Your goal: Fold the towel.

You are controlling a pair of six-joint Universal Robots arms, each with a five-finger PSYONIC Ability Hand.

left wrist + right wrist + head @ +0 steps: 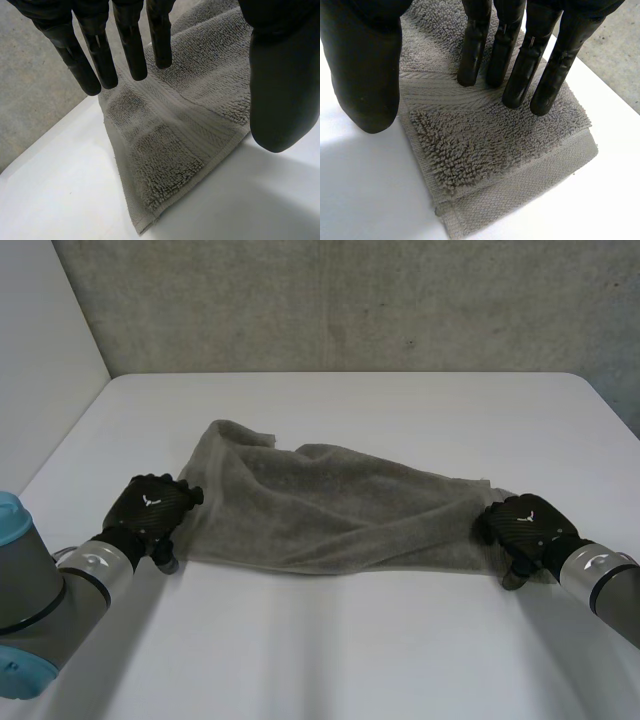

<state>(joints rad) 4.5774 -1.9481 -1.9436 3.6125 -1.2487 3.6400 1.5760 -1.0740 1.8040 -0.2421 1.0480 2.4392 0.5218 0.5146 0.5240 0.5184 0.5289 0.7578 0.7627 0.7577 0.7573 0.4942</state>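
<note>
Rumpled towel (330, 505) across table (350, 660) — left robot hand (150, 508) over its left end, right robot hand (525, 525) over its right end — both wide, fingers (132, 50) straight.

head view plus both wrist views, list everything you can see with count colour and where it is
towel: one, grey, lying rumpled across the middle of the table, one end at each hand
table: one, white, under everything
wall: one, grey concrete, behind the table's far edge
left arm: one, grey, at the near left
right arm: one, grey, at the near right
left hand: one, black, fingers straight over a towel corner
right hand: one, black, fingers straight over the opposite end's corner
</note>
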